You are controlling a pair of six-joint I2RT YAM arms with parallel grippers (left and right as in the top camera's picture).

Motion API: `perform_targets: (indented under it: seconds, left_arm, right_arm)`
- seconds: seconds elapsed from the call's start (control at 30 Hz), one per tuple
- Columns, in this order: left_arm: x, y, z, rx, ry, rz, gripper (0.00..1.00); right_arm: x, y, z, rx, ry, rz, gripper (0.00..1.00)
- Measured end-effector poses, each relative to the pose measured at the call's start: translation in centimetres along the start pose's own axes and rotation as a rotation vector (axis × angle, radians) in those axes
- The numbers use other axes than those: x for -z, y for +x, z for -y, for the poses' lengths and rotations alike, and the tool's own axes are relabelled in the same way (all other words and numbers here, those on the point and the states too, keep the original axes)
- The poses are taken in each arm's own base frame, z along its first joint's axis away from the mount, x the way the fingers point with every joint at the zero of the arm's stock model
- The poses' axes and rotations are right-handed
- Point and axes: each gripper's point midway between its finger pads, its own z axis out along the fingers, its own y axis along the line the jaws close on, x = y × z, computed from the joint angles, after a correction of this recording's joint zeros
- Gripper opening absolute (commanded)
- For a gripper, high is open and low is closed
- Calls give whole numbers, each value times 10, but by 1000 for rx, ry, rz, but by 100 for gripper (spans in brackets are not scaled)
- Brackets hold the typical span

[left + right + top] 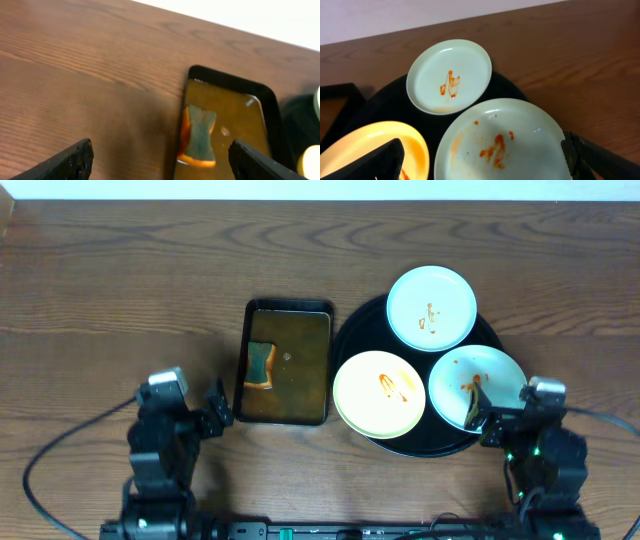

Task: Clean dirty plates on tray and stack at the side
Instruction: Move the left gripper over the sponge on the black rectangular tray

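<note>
Right gripper [487,165]: jaws spread wide, empty, poised over the near rim of a pale mint glossy plate [520,125] smeared orange-brown. Left gripper [160,167]: likewise agape and empty, facing a green-and-orange sponge [199,135] in a small rectangular dark pan [227,79] of brownish liquid.

All three plates sit on the large round black tray [352,340]: second mint plate [431,308] far, cream-yellow plate [379,393] near-left. Bare wood tabletop [560,290] holds no stack yet.

Risk, judged: the glossy rims crowd together, so a pinch may slip or nudge a neighbour. No brands or writing legible.
</note>
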Motion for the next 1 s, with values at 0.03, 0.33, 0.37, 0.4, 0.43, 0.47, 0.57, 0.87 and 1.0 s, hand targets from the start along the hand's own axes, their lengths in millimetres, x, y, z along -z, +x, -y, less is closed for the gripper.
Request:
perform_targets:
  seconds: [0.03,0.33,0.37,0.4,0.43,0.47,0.57,0.87,1.0]
  left_arm:
    - [-1,-4,2,1,4,-20,87]
    - [-16,-16,24,21,57,-274,87]
    - [-18,-16,25,25,57,-303,87]
    - [-20,-15,26,28,55,-337,87]
    - [-22,-15,27,30,52,-369,87]
    - [-24,-15,28,32,51,-390,87]
    - [-28,-6,33,29,51,-482,87]
    - [-36,10,35,29,51,-566,87]
    - [-43,-2,40,27,75,-511,87]
  right_arm:
    - [0,-1,0,0,6,-32,99]
    - [-3,0,0,5,70,-390,99]
    - [-3,0,0,5,77,-428,99]
    - [-3,0,0,6,84,-467,99]
    - [-5,-1,0,6,89,-497,99]
    - [-6,-4,-1,7,95,-527,99]
    - [-11,-10,-2,9,101,-566,99]
    - [-16,-8,-2,10,107,-599,99]
    - [-16,-9,-2,10,106,-598,99]
